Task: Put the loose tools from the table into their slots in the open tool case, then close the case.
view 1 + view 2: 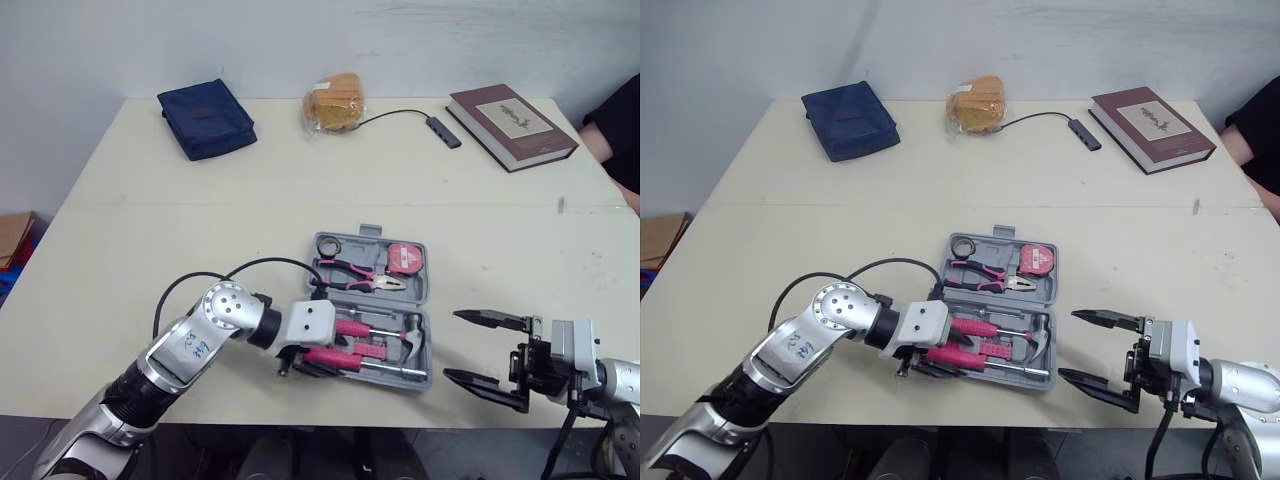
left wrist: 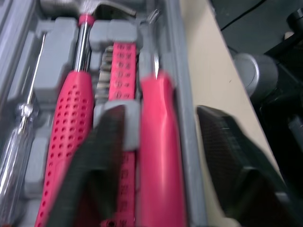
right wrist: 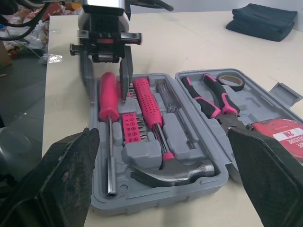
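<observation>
Two halves of the open case (image 1: pixel 425 290) are laid flat on the bench (image 1: pixel 140 240). In the half of the case farther from the robot, pliers (image 3: pixel 213 99), a tape measure (image 1: pixel 404 258) and a tape roll (image 1: pixel 328 243) are held. In the nearer half, a hammer (image 3: pixel 173 171), a bit rack (image 3: pixel 132 128) and a pink-handled screwdriver (image 2: pixel 158 156) are seated. The screwdriver is found in the slot along the case's wall nearest the robot, and it is judged to be fully down in that slot, or nearly so.

The left gripper (image 1: pixel 320 366) is placed at the case's near left end, its fingers (image 2: pixel 97 161) spread astride the screwdriver handle. One finger is lowered between that handle and the hammer's, and the other is kept outside the case's wall. Nothing is clamped. The right gripper (image 1: pixel 452 345) is held just right of the case, its fingers parted wide and empty.

The screwdriver is judged light and stiff, with a smooth plastic handle that could slip. If reseating is needed, it would best be taken at mid-handle, not by the thin shaft. The case is judged to be rigid, light plastic. For closing, the far half would best be lifted by its outer edge near the latch tab (image 1: pixel 371 230) and folded over. Tools clipped in it might be shaken loose if it is swung fast.
</observation>
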Motion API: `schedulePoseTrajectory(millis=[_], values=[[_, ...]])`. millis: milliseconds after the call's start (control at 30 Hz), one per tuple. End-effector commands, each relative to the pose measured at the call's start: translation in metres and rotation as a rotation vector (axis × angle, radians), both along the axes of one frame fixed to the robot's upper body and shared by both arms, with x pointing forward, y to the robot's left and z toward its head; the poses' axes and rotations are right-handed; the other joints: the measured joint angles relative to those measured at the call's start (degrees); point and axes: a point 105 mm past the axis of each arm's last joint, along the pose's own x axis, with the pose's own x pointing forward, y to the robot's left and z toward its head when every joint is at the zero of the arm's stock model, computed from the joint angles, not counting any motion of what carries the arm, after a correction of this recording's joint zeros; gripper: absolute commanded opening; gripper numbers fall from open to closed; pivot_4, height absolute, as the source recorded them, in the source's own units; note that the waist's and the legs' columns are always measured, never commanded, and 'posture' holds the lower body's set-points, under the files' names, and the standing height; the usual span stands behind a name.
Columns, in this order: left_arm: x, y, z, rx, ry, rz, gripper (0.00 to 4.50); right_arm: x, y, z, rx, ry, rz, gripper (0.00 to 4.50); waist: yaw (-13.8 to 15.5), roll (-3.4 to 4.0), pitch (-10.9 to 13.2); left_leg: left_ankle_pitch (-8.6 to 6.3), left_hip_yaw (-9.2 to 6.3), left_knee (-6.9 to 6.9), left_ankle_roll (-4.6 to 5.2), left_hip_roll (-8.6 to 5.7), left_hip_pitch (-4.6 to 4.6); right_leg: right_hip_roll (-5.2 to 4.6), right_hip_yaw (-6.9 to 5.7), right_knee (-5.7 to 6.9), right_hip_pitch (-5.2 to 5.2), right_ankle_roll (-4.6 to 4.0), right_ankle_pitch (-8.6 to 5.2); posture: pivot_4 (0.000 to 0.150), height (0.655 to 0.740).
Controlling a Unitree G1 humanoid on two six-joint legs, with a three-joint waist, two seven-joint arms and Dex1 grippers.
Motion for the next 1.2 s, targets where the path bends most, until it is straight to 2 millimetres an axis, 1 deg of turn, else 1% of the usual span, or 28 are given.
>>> schedulePoseTrajectory(millis=[33, 133, 167, 200, 233, 300, 433, 467, 700, 767, 867, 967, 1100, 1200], values=[[-0.005, -0.001, 0.025, -0.101, -0.025, -0.086, 3.69, 0.001, 0.001, 0.005, 0.001, -0.045, 0.002, 4.50, -0.05, 0.00, 0.00, 0.00, 0.00, 0.00, -0.01, 0.00, 0.00, 0.01, 0.00, 0.00, 0.00, 0.00, 0.00, 0.150, 0.7400], [0.000, 0.003, 0.036, -0.202, -0.015, -0.093, 3.69, 0.004, 0.001, 0.003, 0.005, -0.046, -0.010, 4.50, -0.02, 0.01, -0.01, 0.01, 0.01, 0.01, -0.01, 0.01, 0.00, 0.00, -0.01, 0.00, 0.00, 0.00, 0.00, 0.150, 0.7400], [0.002, 0.004, 0.037, -0.231, -0.006, -0.085, 3.42, 0.004, 0.001, 0.002, 0.007, -0.046, -0.013, 4.50, -0.01, 0.01, -0.01, 0.01, 0.00, 0.01, -0.02, 0.01, 0.01, -0.01, -0.02, 0.00, 0.01, 0.00, 0.00, 0.150, 0.7400], [0.003, 0.004, 0.037, -0.273, -0.024, -0.092, 3.08, 0.004, 0.002, 0.000, 0.013, -0.044, -0.020, 4.50, -0.01, 0.01, -0.01, 0.01, 0.00, 0.02, -0.02, 0.00, 0.02, -0.01, -0.03, 0.01, 0.02, 0.00, 0.00, 0.150, 0.7400], [0.007, 0.004, 0.033, -0.290, -0.050, -0.073, 2.86, 0.004, 0.003, -0.002, 0.017, -0.043, -0.025, 4.50, 0.00, 0.01, -0.01, 0.01, -0.01, 0.02, -0.02, 0.00, 0.00, 0.00, -0.04, -0.01, 0.01, 0.00, 0.00, 0.150, 0.7400], [0.004, 0.006, 0.025, -0.296, -0.068, -0.101, 1.94, 0.004, 0.004, -0.004, 0.020, -0.042, -0.031, 4.50, 0.00, 0.01, -0.01, 0.01, 0.00, 0.02, -0.02, 0.00, 0.01, 0.00, -0.04, -0.02, 0.01, 0.00, 0.00, 0.150, 0.7400], [0.007, 0.002, 0.021, -0.362, -0.076, -0.097, 0.21, 0.003, 0.004, -0.006, 0.025, -0.045, -0.045, 4.50, 0.04, 0.01, -0.01, 0.01, 0.02, 0.08, -0.01, -0.01, 0.00, 0.00, -0.06, -0.01, 0.02, 0.01, 0.00, 0.150, 0.7400], [0.007, 0.000, 0.017, -0.357, -0.067, -0.097, 0.04, 0.003, 0.004, -0.006, 0.026, -0.046, -0.051, 4.50, 0.05, 0.01, -0.01, 0.01, 0.02, 0.09, -0.01, -0.01, 0.00, 0.00, -0.05, 0.00, 0.03, 0.01, 0.01, 0.150, 0.7400], [0.011, -0.006, -0.002, -0.281, -0.030, -0.097, 0.04, 0.002, 0.002, -0.010, 0.024, -0.039, -0.070, 4.50, 0.02, 0.01, -0.01, 0.01, 0.02, 0.08, -0.01, -0.01, 0.02, 0.03, -0.08, 0.04, 0.02, 0.01, 0.01, 0.150, 0.7400], [0.007, -0.007, -0.011, -0.239, -0.003, -0.121, 0.04, 0.002, 0.002, -0.011, 0.025, -0.039, -0.077, 4.50, 0.02, 0.01, -0.01, 0.01, 0.03, 0.09, -0.01, -0.02, 0.02, 0.06, -0.11, 0.06, 0.02, 0.01, 0.01, 0.150, 0.7400], [0.007, -0.009, -0.019, -0.199, 0.014, -0.117, 0.04, 0.002, 0.002, -0.012, 0.024, -0.040, -0.081, 4.50, 0.01, 0.01, -0.01, 0.01, 0.03, 0.08, 0.00, -0.02, 0.02, 0.05, -0.11, 0.07, 0.02, 0.01, 0.01, 0.150, 0.7400], [0.012, -0.008, -0.029, -0.143, 0.019, -0.073, 0.04, 0.002, 0.002, -0.012, 0.026, -0.041, -0.089, 4.50, 0.02, 0.01, -0.01, 0.01, 0.02, 0.08, 0.00, -0.01, 0.02, 0.05, -0.10, 0.08, 0.02, 0.01, 0.01, 0.150, 0.7400], [0.008, -0.002, -0.040, -0.060, 0.051, -0.089, 0.04, 0.001, 0.002, -0.013, 0.028, -0.041, -0.097, 4.50, 0.01, 0.01, -0.03, 0.01, 0.04, 0.09, 0.01, -0.02, 0.09, 0.04, -0.07, 0.14, 0.06, 0.01, 0.01, 0.150, 0.7400], [0.012, 0.002, -0.047, -0.015, 0.053, -0.053, 0.04, 0.001, 0.001, -0.014, 0.027, -0.040, -0.100, 4.50, -0.05, 0.01, -0.07, 0.01, 0.04, 0.08, 0.01, -0.02, 0.12, 0.04, -0.06, 0.16, 0.06, 0.01, 0.01, 0.150, 0.7400]])
